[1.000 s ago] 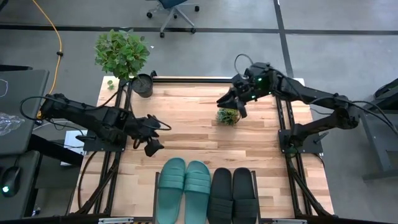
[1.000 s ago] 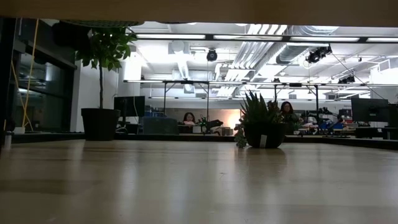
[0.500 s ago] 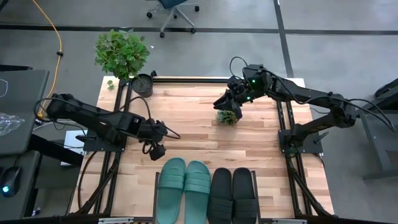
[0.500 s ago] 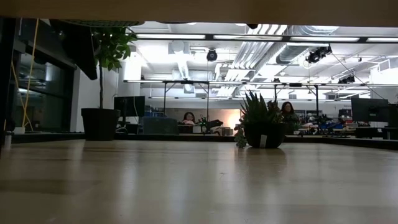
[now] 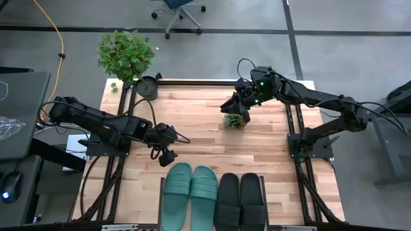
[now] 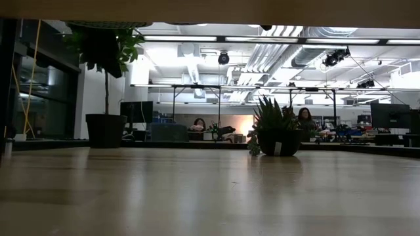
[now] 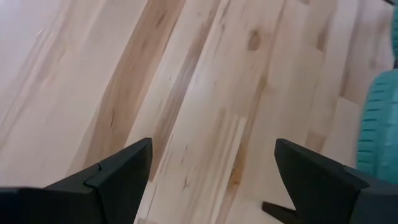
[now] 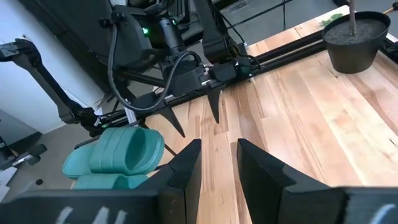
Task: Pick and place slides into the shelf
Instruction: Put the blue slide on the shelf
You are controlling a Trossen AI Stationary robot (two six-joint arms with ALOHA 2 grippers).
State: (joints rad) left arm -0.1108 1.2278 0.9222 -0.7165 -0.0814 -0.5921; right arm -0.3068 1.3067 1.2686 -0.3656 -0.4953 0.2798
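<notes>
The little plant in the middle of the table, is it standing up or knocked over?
Standing up. From table height, the little plant sits straight in its pot with leaves pointing upward. From above, the right gripper hangs right by it.

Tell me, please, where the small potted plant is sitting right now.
In the high view, the small potted plant stands on the wooden tabletop, just right of the middle, directly beneath the right gripper and well away from the slides.
</notes>
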